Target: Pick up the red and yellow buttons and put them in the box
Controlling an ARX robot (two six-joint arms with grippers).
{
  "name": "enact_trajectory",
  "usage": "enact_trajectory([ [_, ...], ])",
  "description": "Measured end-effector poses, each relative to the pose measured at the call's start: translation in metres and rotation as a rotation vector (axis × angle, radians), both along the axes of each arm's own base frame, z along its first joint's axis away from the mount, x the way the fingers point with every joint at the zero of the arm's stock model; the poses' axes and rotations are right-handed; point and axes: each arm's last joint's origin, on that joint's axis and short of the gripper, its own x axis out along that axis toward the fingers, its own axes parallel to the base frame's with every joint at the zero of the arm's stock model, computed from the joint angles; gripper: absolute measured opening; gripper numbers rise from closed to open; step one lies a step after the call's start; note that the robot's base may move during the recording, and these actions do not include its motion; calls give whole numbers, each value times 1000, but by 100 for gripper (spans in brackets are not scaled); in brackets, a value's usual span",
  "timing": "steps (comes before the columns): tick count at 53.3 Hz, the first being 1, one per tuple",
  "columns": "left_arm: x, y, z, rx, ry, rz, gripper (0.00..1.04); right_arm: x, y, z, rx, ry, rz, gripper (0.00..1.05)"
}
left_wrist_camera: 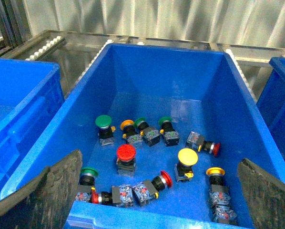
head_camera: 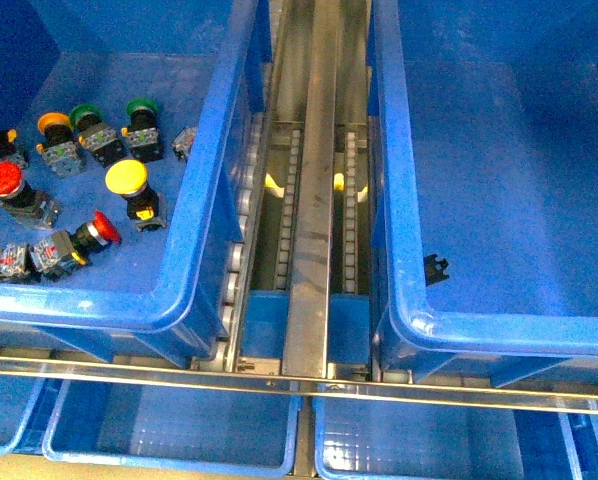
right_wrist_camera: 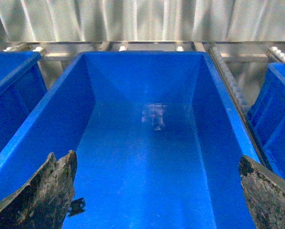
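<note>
Stock for the task sits in the source bin (head_camera: pixel 211 180) in the front view. An upright red button (head_camera: pixel 1 181) and a yellow button (head_camera: pixel 126 178) stand among green-capped switches (head_camera: pixel 139 108), so the colours must be picked out one at a time. Beyond the roller track (head_camera: pixel 314 200) stands the box (head_camera: pixel 387 200), which holds no button, only a small black piece (head_camera: pixel 437 267). Neither arm shows here.

In the left wrist view, the left gripper (left_wrist_camera: pixel 157 164) hangs above the near end of the source bin with its fingers spread wide and nothing between them. This reads as lining up a pick. The upright red button (left_wrist_camera: pixel 126 152) stands clear of its neighbours and looks the easiest target.

In the right wrist view, the right gripper (right_wrist_camera: pixel 157 160) is likewise spread and empty, poised over the bare box floor, apparently idle.
</note>
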Motion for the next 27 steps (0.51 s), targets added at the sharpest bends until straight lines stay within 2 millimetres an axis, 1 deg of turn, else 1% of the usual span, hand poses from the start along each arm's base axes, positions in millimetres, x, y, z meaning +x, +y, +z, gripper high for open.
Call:
enact_trajectory([
  [27, 0, 0, 0, 0, 0, 0, 97, 0, 0, 0, 0, 0, 0, 98],
])
